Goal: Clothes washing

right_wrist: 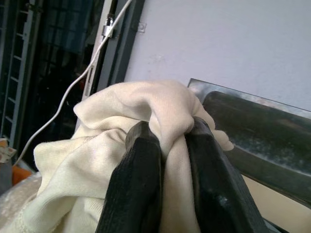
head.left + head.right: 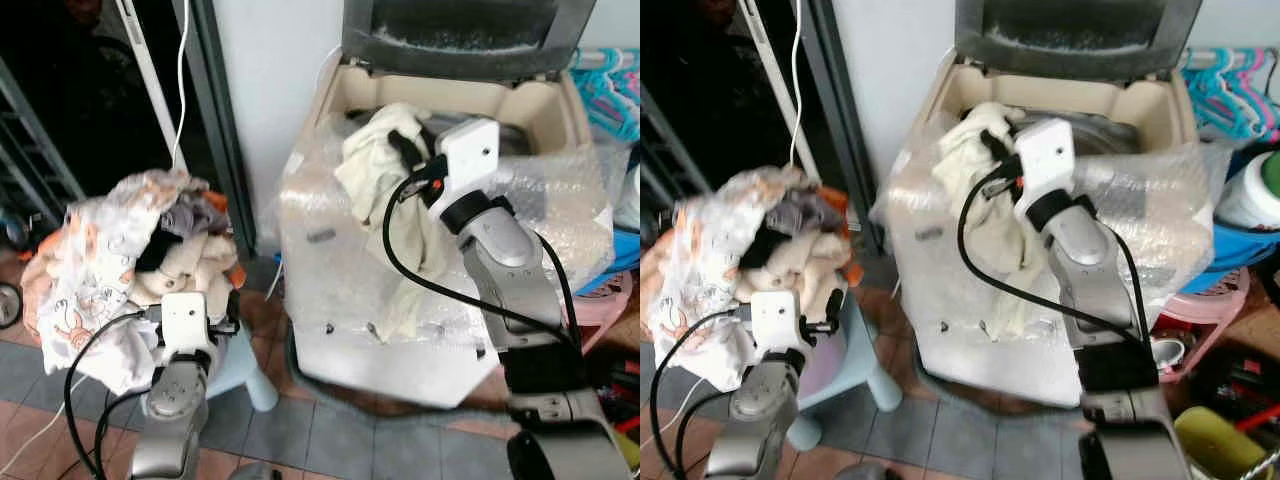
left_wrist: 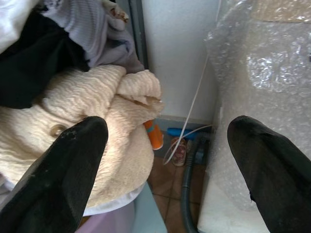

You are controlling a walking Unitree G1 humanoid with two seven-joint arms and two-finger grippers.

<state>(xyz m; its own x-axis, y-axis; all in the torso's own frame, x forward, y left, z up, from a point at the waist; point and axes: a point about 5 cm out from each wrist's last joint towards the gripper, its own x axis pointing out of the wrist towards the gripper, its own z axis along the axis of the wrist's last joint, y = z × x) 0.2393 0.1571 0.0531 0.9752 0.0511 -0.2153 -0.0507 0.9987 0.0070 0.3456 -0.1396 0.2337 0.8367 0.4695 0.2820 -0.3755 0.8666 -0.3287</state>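
Right tool [image 1: 167, 145] is pinched tight on a cream garment [image 2: 385, 180], held over the open washer's [image 2: 380, 330] rim w/ its tail draped down the front, prob. to feed it in. Left tool [image 3: 165, 170] gapes wide beside the laundry pile [image 2: 120, 260] on a stool [image 2: 245, 370], ready for the next piece.

Washer [image 2: 400, 330]: smooth cream plastic, wrapped in crinkled, translucent bubble wrap [image 2: 560, 200]. Lid [image 2: 460, 35]: dark, matt, dusty. Garment [image 1: 146, 111]: soft, matt, cream knit cloth. Buttoned garment: rough, looped cream terry. Fingers [image 3: 58, 179]: matt black, finely textured. Arms [image 2: 510, 250]: smooth silver finish. Floor [image 2: 300, 430]: smooth tile.
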